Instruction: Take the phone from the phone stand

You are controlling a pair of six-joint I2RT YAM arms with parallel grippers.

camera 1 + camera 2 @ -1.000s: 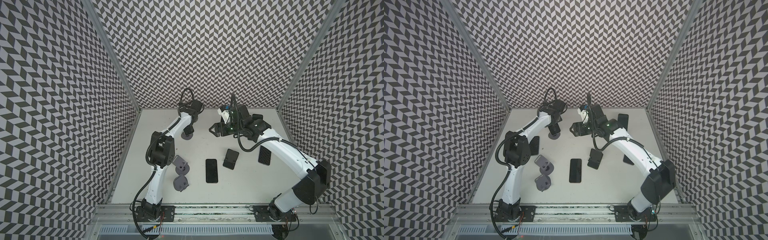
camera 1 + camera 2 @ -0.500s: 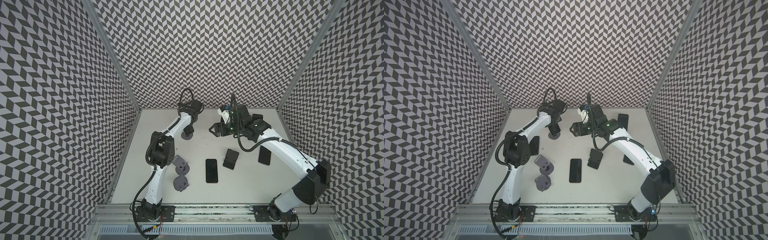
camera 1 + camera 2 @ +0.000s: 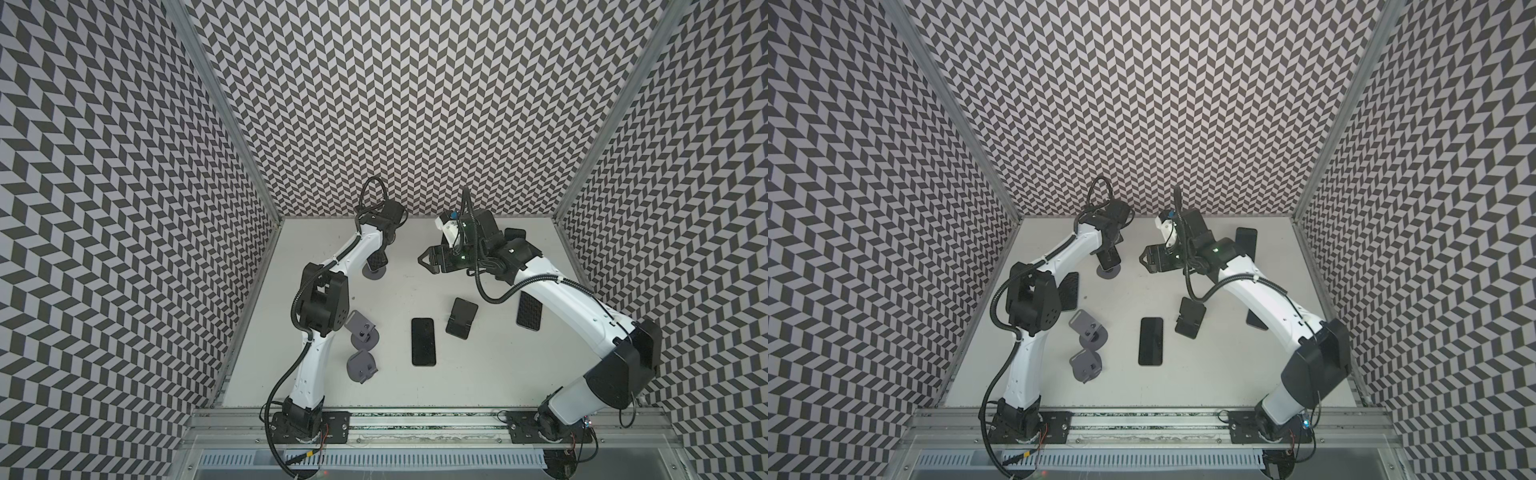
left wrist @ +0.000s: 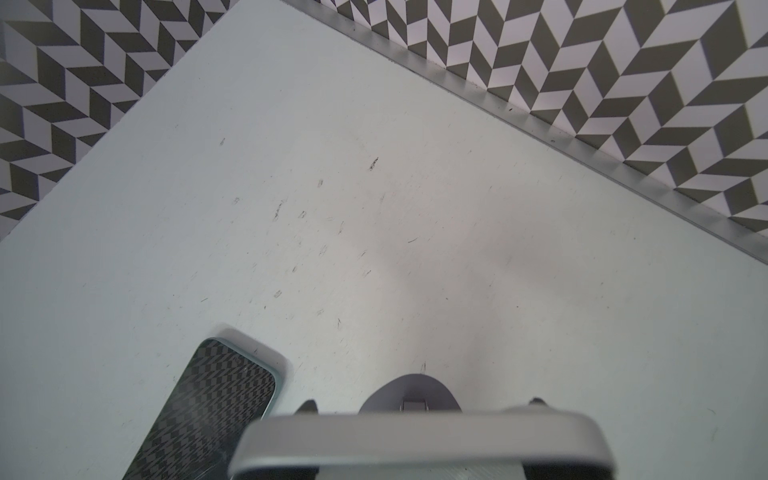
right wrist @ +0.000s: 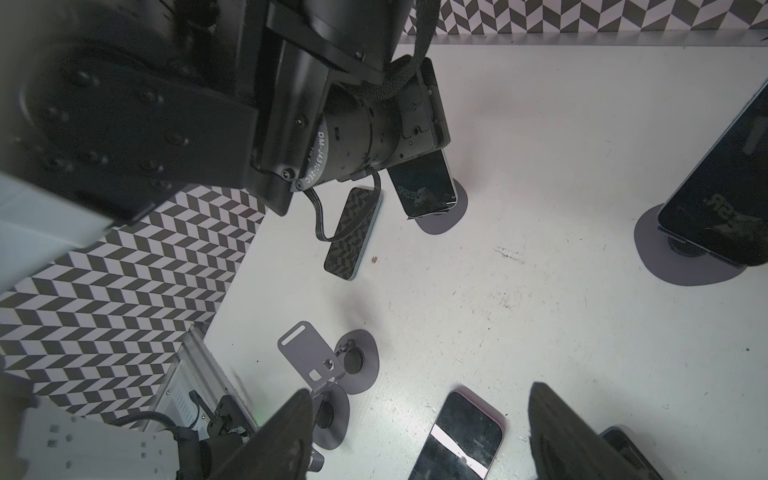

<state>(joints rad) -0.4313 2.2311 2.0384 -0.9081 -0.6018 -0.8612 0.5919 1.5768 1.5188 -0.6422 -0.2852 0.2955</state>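
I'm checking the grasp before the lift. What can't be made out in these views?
- left gripper jaws: covered by the left arm in both top views. In the left wrist view the blurred phone edge fills the bottom, so the grip is unconfirmed.
- How the phone sits on the phone stand: hidden behind the phone in the left wrist view, too small in the top views.
- second phone under the right arm: partly covered in both top views.

Built of white tapered links (image 3: 360, 249) and boxy black joint housings (image 3: 323, 305) dotted with small screws, strung with a black corrugated cable (image 3: 490, 297) looping behind the right claw (image 3: 420, 260), tipped there with dark wedge fingers (image 5: 557, 432), lettered "DM-J4310-2EC" in white on the round motor (image 5: 353, 137) behind the left claw (image 3: 1109, 255).
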